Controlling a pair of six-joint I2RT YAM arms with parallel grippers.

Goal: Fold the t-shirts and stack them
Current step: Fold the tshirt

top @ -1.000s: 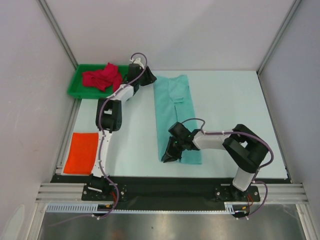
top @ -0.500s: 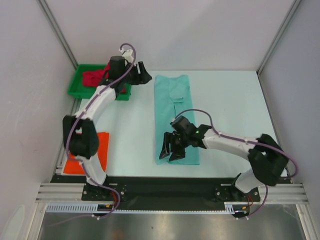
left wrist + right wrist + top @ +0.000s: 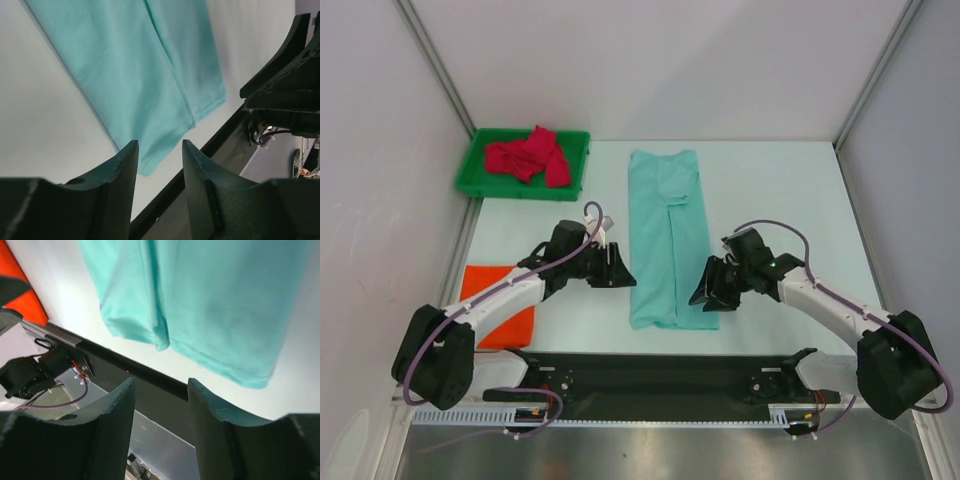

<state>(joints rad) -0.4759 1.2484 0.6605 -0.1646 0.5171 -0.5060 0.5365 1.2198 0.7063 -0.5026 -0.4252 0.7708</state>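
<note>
1. Mint green t-shirt (image 3: 665,235): folded into a long strip, mid-tabletop (image 3: 770,190).
2. Orange t-shirt (image 3: 482,282): flat, near left, partly under the left arm.
3. Crimson t-shirt (image 3: 528,157): crumpled in the far-left green tray (image 3: 470,185).
4. Left claw (image 3: 620,275): jaws parted, empty, just left of the strip.
5. Right claw (image 3: 708,298): jaws parted, empty, at the strip's near right corner.

My top camera overlooks the whole table (image 3: 770,200) from above, while both wrist cameras look closely at the near end of the mint t-shirt (image 3: 665,240).
</note>
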